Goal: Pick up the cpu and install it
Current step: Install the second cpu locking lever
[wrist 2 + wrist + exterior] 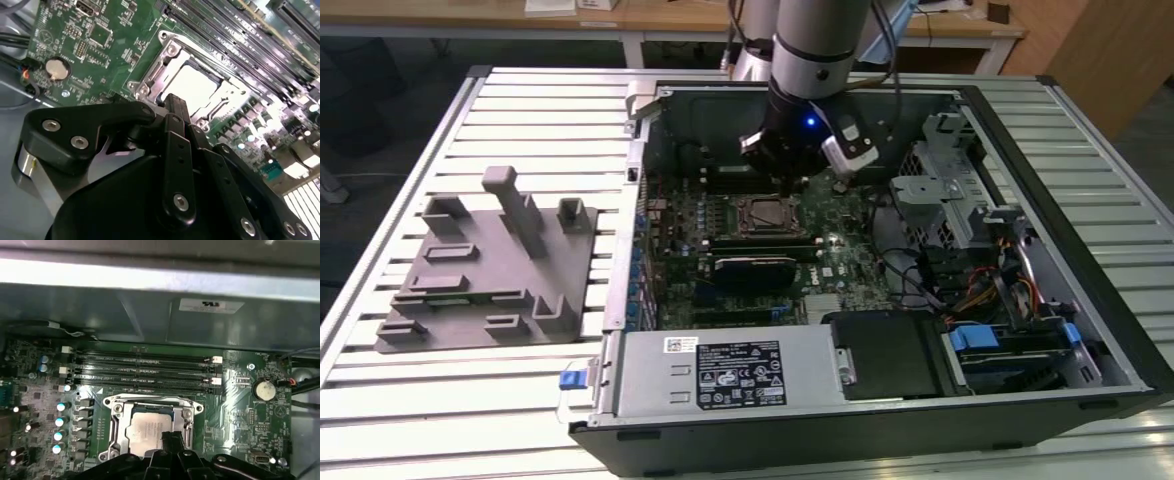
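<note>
Jaws over the socketed cpu.
The jaws (175,107) look closed together and hold nothing, poised just above the cpu (145,431), which lies in the socket (116,412) of the board inside the open case (1121,350). The exterior view adds a grey fixture (487,270) on the table (400,400).
</note>
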### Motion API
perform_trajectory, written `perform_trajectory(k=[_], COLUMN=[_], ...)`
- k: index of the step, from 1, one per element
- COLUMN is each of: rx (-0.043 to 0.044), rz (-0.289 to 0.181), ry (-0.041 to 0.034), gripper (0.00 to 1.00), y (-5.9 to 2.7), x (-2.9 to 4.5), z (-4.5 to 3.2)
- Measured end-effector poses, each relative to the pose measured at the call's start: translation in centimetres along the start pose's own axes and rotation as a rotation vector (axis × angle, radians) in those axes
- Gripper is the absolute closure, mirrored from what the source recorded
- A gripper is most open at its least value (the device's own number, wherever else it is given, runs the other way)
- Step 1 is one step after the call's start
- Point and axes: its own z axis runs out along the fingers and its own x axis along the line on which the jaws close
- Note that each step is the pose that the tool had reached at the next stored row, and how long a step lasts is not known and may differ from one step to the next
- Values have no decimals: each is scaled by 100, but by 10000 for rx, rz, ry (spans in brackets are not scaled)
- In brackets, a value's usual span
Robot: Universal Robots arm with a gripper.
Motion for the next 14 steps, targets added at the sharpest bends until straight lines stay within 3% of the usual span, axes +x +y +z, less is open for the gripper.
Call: perform_trajectory(k=[4,10,14], rx=[-3,-6,-17], rz=[-1,4,32], ry=[2,21,36], gripper=[89,89,89], y=[-17,-160,-210], x=[1,8,11], z=[-33,-47,-53])
